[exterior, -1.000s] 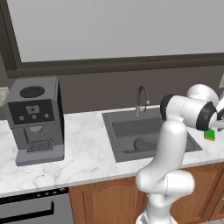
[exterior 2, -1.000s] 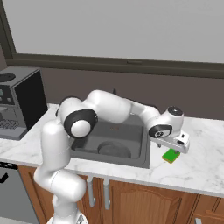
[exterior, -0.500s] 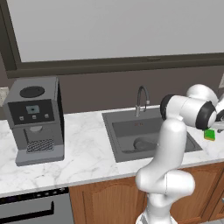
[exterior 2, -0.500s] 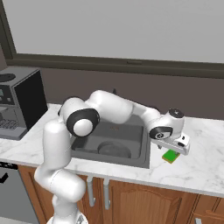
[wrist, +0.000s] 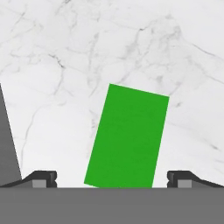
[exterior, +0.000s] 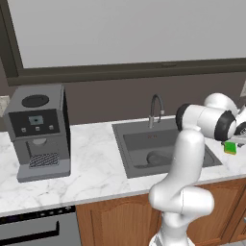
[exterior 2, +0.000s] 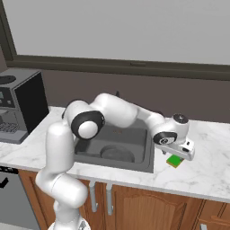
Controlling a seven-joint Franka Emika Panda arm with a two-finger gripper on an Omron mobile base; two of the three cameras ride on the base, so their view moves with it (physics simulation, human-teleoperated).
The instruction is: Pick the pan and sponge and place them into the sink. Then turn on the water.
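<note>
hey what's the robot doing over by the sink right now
The white arm is reaching across to the marble counter right of the sink, with its hand poised just above the green sponge. The fingers are spread wide, one on each side of the sponge, and have not closed on it. The pan already lies in the sink basin. No water runs from the faucet, so the sponge looks like the next pick.

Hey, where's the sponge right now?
The sponge lies flat on the marble counter just right of the sink, directly under the open gripper; the hand view shows it between the fingertips.
</note>
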